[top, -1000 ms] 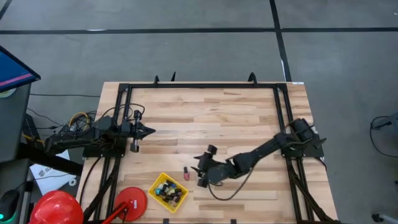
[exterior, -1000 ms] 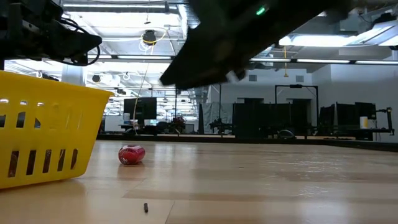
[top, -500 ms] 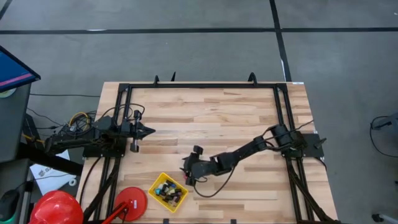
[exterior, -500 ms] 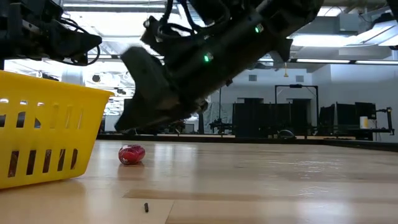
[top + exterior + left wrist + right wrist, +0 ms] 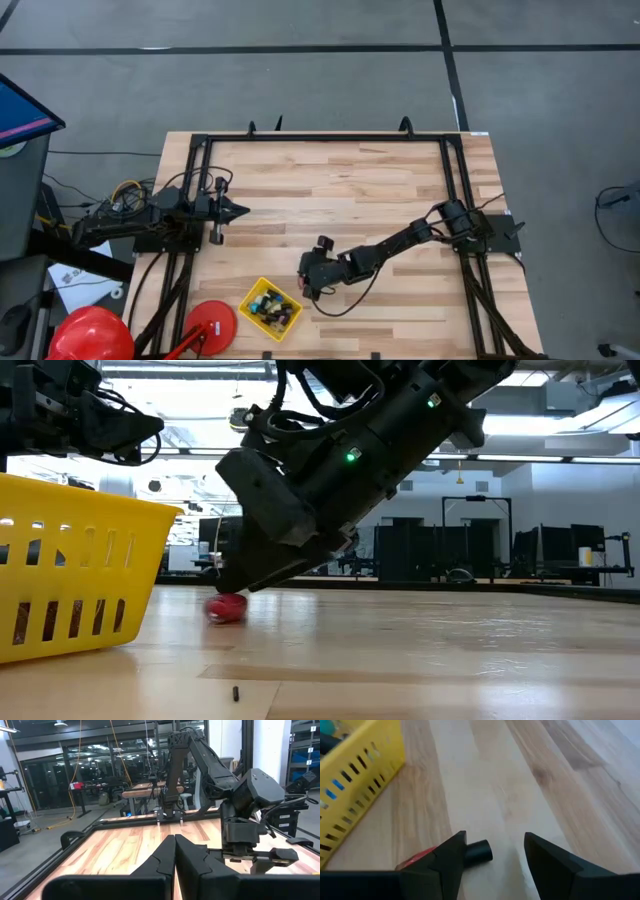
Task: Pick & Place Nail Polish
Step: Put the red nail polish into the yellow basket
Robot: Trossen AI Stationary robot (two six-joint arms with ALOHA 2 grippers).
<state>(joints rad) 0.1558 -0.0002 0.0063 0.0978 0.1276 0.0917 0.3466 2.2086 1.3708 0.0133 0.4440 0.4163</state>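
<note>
A red nail polish bottle (image 5: 418, 857) with a dark cap (image 5: 479, 851) lies on its side on the wooden table; it also shows in the low view (image 5: 226, 608). My right gripper (image 5: 495, 840) is open and low over it, the cap between the fingers and the body partly behind one finger (image 5: 447, 857). In the high view my right gripper (image 5: 306, 274) hides most of the bottle. A yellow basket (image 5: 254, 296) near the table's near edge holds several small bottles. My left gripper (image 5: 240, 211) is shut and empty at the table's left side. My right gripper stands with one finger (image 5: 451, 851) right at the bottle where the cap meets the red body (image 5: 468, 853), slanting down from the table's right side. The finger covers that spot, so I cannot tell whether it touches. The bottle lies flat on the table.
The yellow basket (image 5: 70, 570) stands close to the bottle, toward the table's near left. A red round object (image 5: 210, 322) and a red helmet (image 5: 90, 335) sit at the near left corner. A tiny dark speck (image 5: 235, 693) lies on the near boards.
My right gripper has gone toward the table's left edge and down, ending low over the red bottle with its fingers on either side of the cap. The bottle has slid a little along the table in the low view.
</note>
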